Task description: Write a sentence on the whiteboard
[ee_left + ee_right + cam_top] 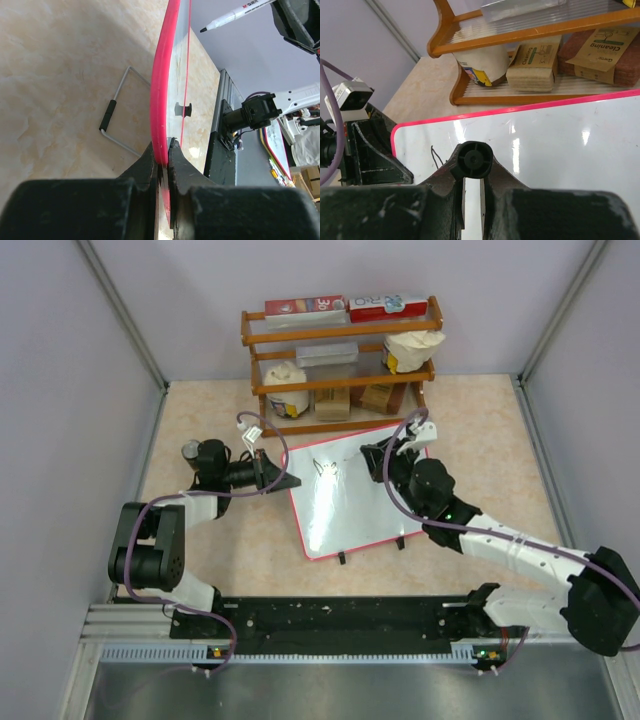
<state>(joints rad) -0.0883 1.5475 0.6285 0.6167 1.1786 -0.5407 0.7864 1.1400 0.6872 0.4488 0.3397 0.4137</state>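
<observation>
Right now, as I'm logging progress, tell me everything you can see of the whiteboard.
The whiteboard is a glossy white panel in a thin red frame with rounded corners, with two small black tabs on its near edge. It sits skewed on the table before the wooden shelf. The left end effector is shut on its left edge. A few black strokes mark its far left corner; the rest looks blank. The right end effector holds a marker over it.

1. sentence (322,468): a few black strokes, too small to read.
2. marker (471,160): white barrel and black tip show; rear end held between right fingers (440,192).
3. whiteboard (161,90): seen edge-on; lower rim hidden within left fingers (145,172); far end cut off at top edge.
</observation>
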